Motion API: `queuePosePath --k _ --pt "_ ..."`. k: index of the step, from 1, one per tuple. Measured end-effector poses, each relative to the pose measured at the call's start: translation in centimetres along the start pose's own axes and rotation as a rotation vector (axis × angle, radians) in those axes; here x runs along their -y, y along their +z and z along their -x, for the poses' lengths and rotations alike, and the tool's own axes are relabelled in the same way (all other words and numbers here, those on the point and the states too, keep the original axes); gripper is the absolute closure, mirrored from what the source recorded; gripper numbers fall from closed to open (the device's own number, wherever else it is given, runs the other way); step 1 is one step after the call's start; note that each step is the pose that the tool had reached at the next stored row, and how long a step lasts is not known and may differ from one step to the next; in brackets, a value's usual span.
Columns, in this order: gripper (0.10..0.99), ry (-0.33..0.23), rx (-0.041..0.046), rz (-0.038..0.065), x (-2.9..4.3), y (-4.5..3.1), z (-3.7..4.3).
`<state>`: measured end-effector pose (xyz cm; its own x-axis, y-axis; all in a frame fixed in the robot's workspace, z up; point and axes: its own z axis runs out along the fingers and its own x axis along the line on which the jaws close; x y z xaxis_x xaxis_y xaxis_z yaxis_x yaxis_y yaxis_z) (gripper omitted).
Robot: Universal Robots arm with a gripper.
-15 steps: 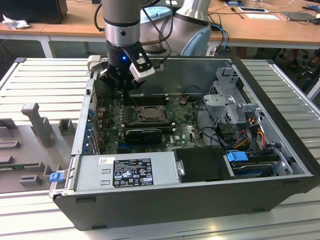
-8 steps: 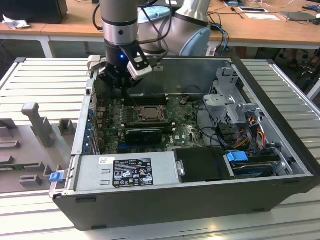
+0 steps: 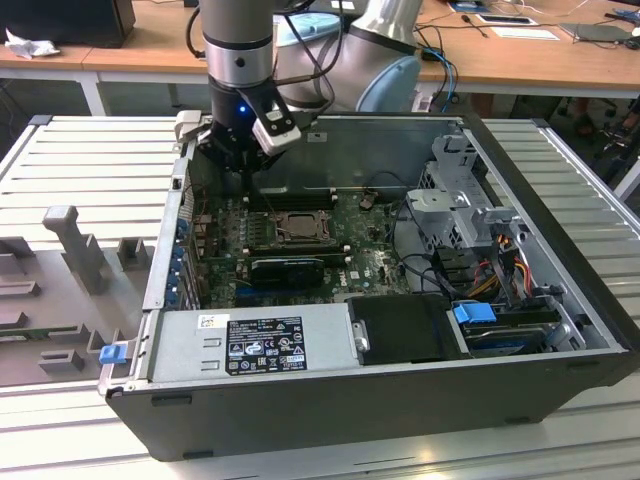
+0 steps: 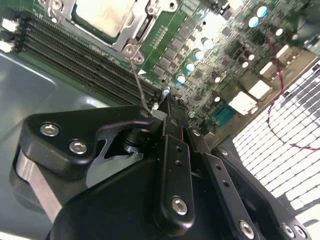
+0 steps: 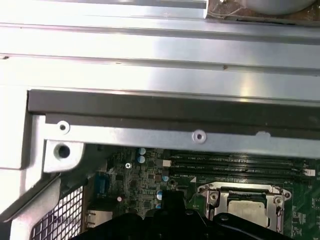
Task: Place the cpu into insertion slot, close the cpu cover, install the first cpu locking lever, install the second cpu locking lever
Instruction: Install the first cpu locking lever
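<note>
The cpu (image 4: 102, 15) (image 5: 247, 209) lies pale and flat in the insertion slot (image 3: 297, 226) at the middle of the green motherboard. The silvery cpu cover (image 4: 134, 26) (image 5: 239, 190) is down around it. A thin metal locking lever (image 4: 138, 77) stands up from its hinge at the socket corner, and its free end reaches my fingertips. My gripper (image 4: 167, 107) (image 3: 240, 165) (image 5: 172, 196) hangs over the board beside the socket, toward the exterior view's left and the case's far wall. Its fingers are together, with nothing clearly clamped between them.
The open computer case (image 3: 150, 290) holds a grey power supply (image 3: 250, 345) at the front, a black drive bay (image 3: 400, 330) and cable bundles (image 3: 490, 260) on the exterior view's right. Black memory slots (image 4: 65, 55) run along the socket. The case's metal wall (image 5: 150, 135) is close behind my gripper.
</note>
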<state>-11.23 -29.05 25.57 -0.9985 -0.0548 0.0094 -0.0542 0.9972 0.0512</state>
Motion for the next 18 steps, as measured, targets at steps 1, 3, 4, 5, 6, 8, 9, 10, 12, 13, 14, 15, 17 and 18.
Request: queuePosePath --k 1,3,4,5,6,8,9,10,12,13,14,15,17,18 --pt "0.980 0.000 -0.0001 0.000 -0.05 0.00 0.09" --pt "0.980 0.000 0.0000 0.000 -0.09 0.00 0.65" --pt "0.980 0.000 0.0000 0.000 -0.08 0.00 0.87" --pt "0.980 0.000 -0.0001 0.000 -0.07 -0.01 1.38" --pt "0.980 0.000 0.0000 0.000 -0.06 -0.01 1.79" --pt "0.980 0.000 -0.0001 0.000 -0.04 -0.02 2.13" --pt "0.980 0.000 -0.0001 0.000 -0.03 -0.02 2.29" --pt "0.980 0.000 -0.0002 0.000 -0.01 -0.03 2.48" --pt "0.980 0.000 0.0000 0.000 0.01 -0.03 3.01" --pt "0.980 0.000 -0.0001 0.000 0.04 -0.03 3.54" --pt "0.980 0.000 -0.0001 0.000 0.06 -0.04 4.00" --pt "0.980 0.000 -0.0001 0.000 0.10 -0.04 4.76" --pt "0.980 0.000 0.0000 0.000 0.13 -0.03 5.22" --pt "0.980 0.000 -0.0001 0.000 0.17 0.00 5.82"
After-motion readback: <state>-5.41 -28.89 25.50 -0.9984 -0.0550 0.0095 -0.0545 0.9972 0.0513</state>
